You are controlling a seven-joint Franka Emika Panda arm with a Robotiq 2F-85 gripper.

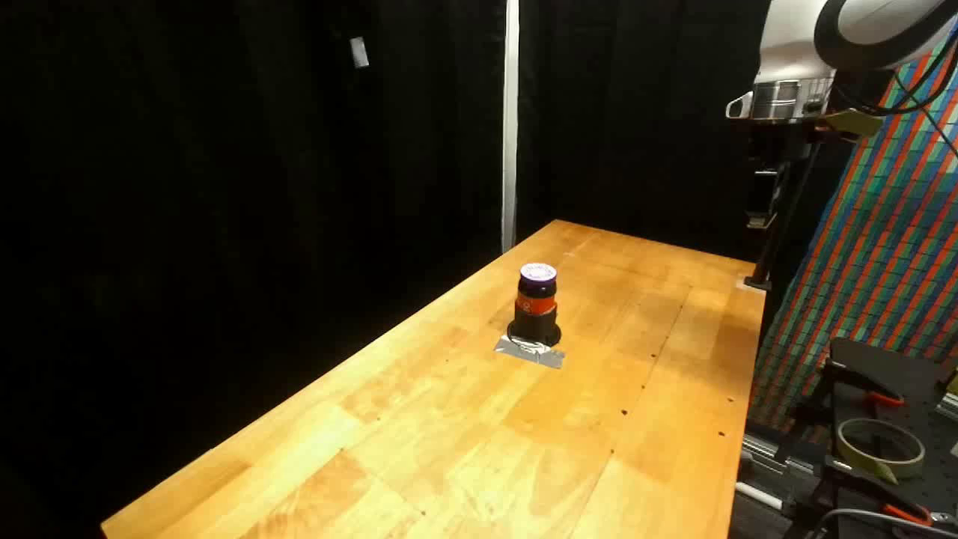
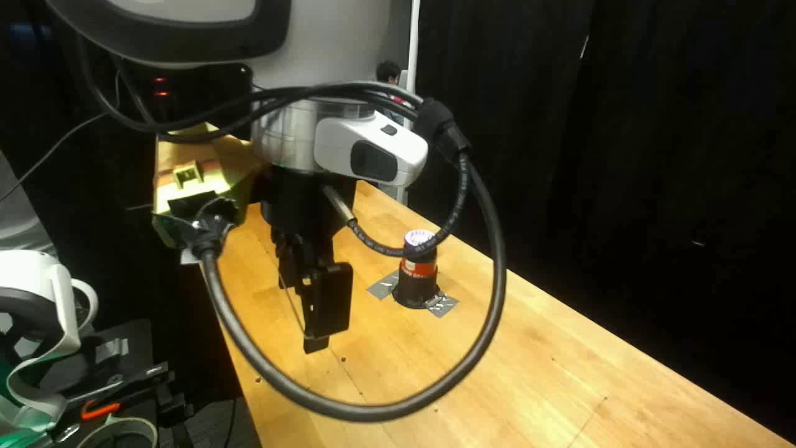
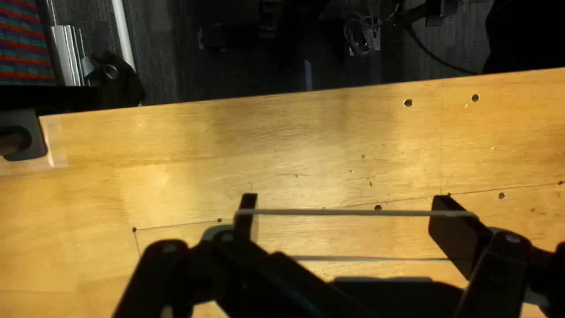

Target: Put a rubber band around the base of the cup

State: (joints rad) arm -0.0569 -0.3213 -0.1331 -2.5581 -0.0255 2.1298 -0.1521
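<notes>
Plainly, in the wrist view, the pincer is spread wide, and a pale rubber band is stretched as a loop round its two black fingertips. Two nearly parallel strands are seen spanning the gap. Beneath, the wooden desk is shown, dotted with small dark holes and bordered by dark carpet.

In an exterior view, the cup is found upright on the desk, topped by a white printed lid and ringed by an orange-red band above a flared black base. Silver tape is stuck across the base's foot onto the wood. At the upper right, well apart from the cup, the white robot arm is seen, but its pincer is only faintly seen against the dark there. A black curtain is parted by a pale pole, and a multicoloured checked cloth is displayed at the right, with a roll of tape below.

In an exterior view crossed by a thick black cable, the pincer is pointed downward above the desk, apart from the cup. The cup's upper part is partly covered by a slimmer lead, and its base is flanked by silver tape on two sides.
</notes>
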